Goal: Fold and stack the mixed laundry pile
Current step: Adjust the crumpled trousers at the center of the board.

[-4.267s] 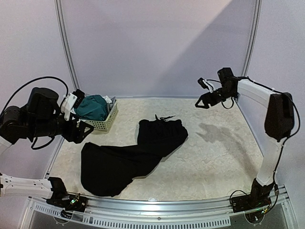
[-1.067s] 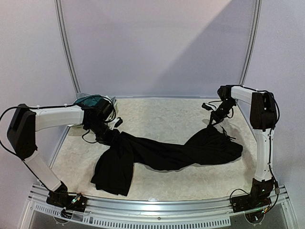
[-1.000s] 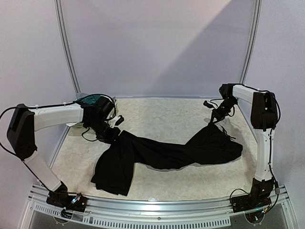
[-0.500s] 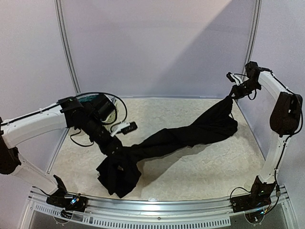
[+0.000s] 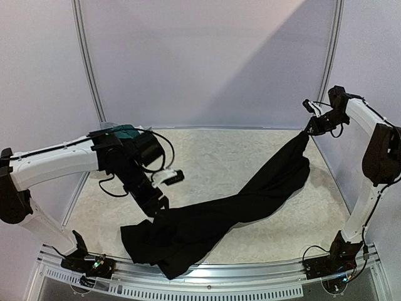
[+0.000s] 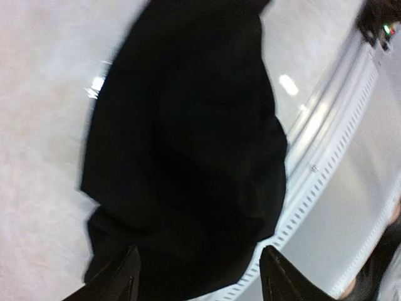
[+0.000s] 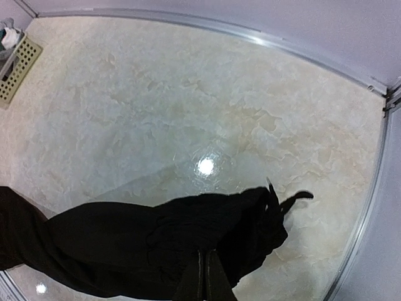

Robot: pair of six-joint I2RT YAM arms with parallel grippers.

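Right fingers (image 7: 213, 287) pinch black trousers (image 5: 207, 222) (seemingly the waistband); left fingers (image 6: 283, 279) spread.

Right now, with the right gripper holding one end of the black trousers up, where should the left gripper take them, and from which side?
Probably the black trousers' heaped end near the table's front edge, from above: it lies slack below the open left gripper, opposite the end the right gripper pinches.

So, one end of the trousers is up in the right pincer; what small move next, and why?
Probably lower the left pincer and grip the near end of the trousers: it hangs open above the cloth, holding nothing, while the right pincer holds the far end aloft.
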